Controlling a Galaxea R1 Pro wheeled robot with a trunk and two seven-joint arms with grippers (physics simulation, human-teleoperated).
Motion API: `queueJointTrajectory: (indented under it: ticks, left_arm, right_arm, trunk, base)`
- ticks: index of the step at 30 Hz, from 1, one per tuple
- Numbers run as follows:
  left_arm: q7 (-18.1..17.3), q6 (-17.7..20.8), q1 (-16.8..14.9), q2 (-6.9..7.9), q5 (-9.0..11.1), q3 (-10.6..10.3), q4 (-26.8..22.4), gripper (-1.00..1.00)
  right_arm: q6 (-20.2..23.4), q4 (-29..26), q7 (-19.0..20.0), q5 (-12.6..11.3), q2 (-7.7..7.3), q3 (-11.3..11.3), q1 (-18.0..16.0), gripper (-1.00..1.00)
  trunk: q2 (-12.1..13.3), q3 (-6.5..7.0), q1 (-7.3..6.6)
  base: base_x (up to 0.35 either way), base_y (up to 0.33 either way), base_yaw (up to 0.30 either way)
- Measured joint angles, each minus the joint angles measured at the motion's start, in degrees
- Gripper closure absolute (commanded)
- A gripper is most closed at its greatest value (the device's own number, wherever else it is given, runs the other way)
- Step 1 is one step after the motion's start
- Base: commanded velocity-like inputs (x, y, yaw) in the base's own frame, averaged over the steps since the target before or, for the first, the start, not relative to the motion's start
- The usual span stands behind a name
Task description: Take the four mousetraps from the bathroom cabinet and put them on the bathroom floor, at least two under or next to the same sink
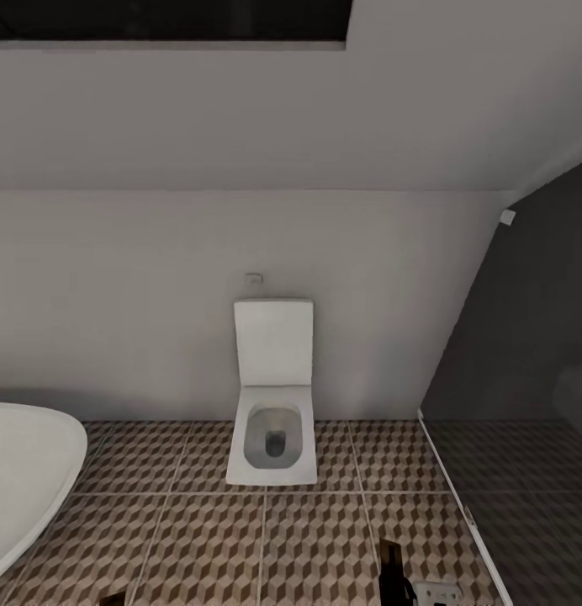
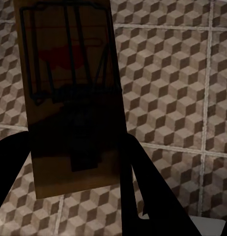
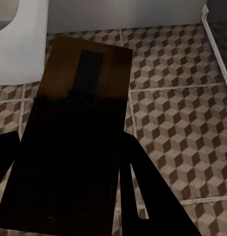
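Both grippers carry traps over the cube-patterned tile bathroom floor [image 1: 308,539].
Left gripper [image 2: 76,162] clamps a tan wooden mousetrap [image 2: 69,98]; right gripper [image 3: 69,162] clamps a dark flat board [image 3: 76,142].

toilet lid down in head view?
No. The toilet has its lid raised against the wall, and the open bowl shows above the bathroom floor.

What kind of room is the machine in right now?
A bathroom, almost certainly. A square white toilet stands against the pale wall with its lid up, the curved rim of a white bathtub shows beside it, and the floor is tiled in a brown and beige cube pattern.
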Motion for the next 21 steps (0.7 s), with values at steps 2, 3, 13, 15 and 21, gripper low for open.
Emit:
queueJointTrajectory:
  ticks: [2, 3, 13, 15, 21]
  left_arm:
    - [0.0, 0.0, 0.0, 0.0, 0.0, 0.0, 0.0, 1.0]
    - [0.0, 0.0, 0.0, 0.0, 0.0, 0.0, 0.0, 1.0]
    - [0.0, 0.0, 0.0, 0.0, 0.0, 0.0, 0.0, 1.0]
    - [0.0, 0.0, 0.0, 0.0, 0.0, 0.0, 0.0, 1.0]
    - [0.0, 0.0, 0.0, 0.0, 0.0, 0.0, 0.0, 1.0]
  right_arm:
    - [0.0, 0.0, 0.0, 0.0, 0.0, 0.0, 0.0, 1.0]
    - [0.0, 0.0, 0.0, 0.0, 0.0, 0.0, 0.0, 1.0]
    - [0.0, 0.0, 0.0, 0.0, 0.0, 0.0, 0.0, 1.0]
    - [0.0, 0.0, 0.0, 0.0, 0.0, 0.0, 0.0, 1.0]
    - [0.0, 0.0, 0.0, 0.0, 0.0, 0.0, 0.0, 1.0]
  trunk:
    - [-0.8, -0.54, 0.44]
    - [-1.2, -0.81, 0.66]
    - [-5.2, -3.53, 2.86]
    - [-6.0, -4.07, 3.3]
    - [-8.4, -5.7, 4.62]
  base:
    - [0.0, 0.0, 0.0]
    - [0.0, 0.0, 0.0]
    - [0.0, 0.0, 0.0]
    - [0.0, 0.0, 0.0]
    - [0.0, 0.0, 0.0]
